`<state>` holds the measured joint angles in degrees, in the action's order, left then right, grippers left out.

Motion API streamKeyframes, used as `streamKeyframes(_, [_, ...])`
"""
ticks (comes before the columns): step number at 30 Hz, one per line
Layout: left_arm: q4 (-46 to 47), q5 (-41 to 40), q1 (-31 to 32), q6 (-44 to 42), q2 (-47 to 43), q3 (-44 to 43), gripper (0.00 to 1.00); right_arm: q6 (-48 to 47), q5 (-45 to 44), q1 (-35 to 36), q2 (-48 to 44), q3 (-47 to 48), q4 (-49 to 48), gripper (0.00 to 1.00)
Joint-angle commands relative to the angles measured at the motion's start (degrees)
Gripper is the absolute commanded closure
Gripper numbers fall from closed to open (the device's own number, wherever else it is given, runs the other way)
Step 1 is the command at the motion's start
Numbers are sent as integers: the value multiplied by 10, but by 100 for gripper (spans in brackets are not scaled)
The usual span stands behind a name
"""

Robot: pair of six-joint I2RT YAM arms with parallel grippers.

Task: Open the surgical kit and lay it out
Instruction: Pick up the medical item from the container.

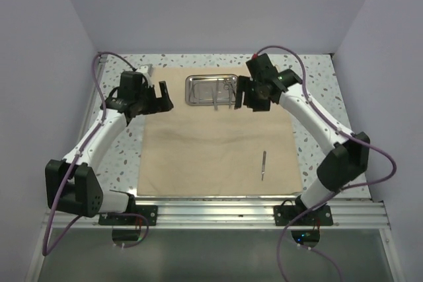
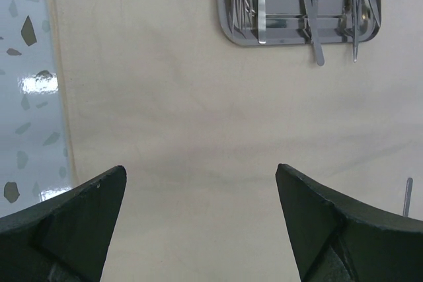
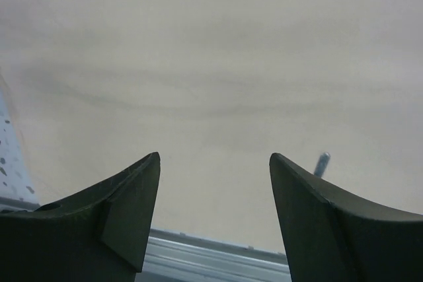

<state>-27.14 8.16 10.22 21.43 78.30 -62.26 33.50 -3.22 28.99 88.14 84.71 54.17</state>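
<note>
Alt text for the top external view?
A large beige cloth wrap lies spread on a speckled table, a small shiny rectangular steel tray of slim silver instruments at its far edge. A lone silver instrument lies near its right edge.

Soft, even light, faint shadows. Glare on the glossy speckled white tabletop [image 2: 39, 84], frame left; bright streaks on the shiny rectangular steel tray [image 2: 284, 26].
</note>
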Motion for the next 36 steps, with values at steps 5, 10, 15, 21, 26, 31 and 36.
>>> streamKeyframes(5, [-37, -28, 2, 0, -75, 54, 0, -74, 22, 8, 261, 290, 7, 31])
streamKeyframes(10, [-61, -41, 2, 5, -137, 110, 1, -78, 26, 12, 431, 485, 38, 32])
streamKeyframes(15, [-89, -57, 2, 6, -177, 131, 1, -61, 30, 12, 497, 556, 31, 33])
streamKeyframes(21, [-92, -57, 2, 5, -185, 138, 0, -48, 30, 15, 514, 520, -8, 36])
streamKeyframes(26, [-86, -54, 2, 4, -180, 145, 0, -45, 19, 19, 534, 513, -15, 39])
streamKeyframes(31, [-85, -46, 2, 2, -177, 146, 0, -42, 5, 26, 553, 513, -16, 39])
streamKeyframes(36, [-82, -43, 2, 3, -177, 150, 0, -40, 0, 32, 572, 512, -20, 41])
